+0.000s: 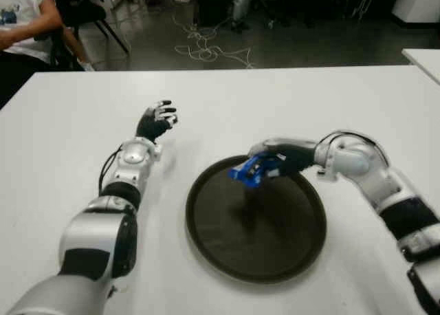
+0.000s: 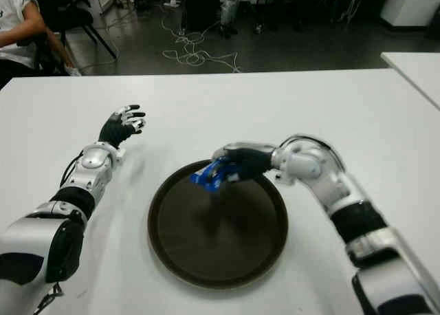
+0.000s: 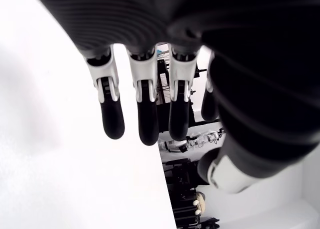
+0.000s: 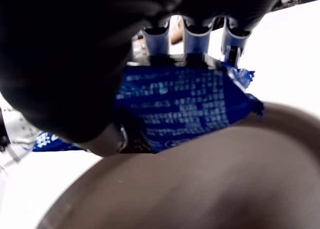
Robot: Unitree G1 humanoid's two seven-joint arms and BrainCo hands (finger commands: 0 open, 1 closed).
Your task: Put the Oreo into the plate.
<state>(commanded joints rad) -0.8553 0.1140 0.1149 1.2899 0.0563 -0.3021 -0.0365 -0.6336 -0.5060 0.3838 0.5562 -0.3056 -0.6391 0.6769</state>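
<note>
My right hand (image 1: 269, 165) hovers over the far part of the dark round plate (image 1: 275, 250) and is shut on a blue Oreo packet (image 1: 249, 170). In the right wrist view the packet (image 4: 192, 109) is pinched between thumb and fingers (image 4: 195, 36), just above the plate's brown surface (image 4: 210, 189). A shadow of the packet falls on the plate below it. My left hand (image 1: 156, 119) shows to the left of the plate, above the white table (image 1: 62, 157), fingers (image 3: 145, 114) spread and holding nothing.
A person in a white shirt (image 1: 20, 19) sits at the far left corner by a chair. Cables (image 1: 206, 50) lie on the floor beyond the table's far edge. Another white table's corner (image 1: 423, 57) shows at the right.
</note>
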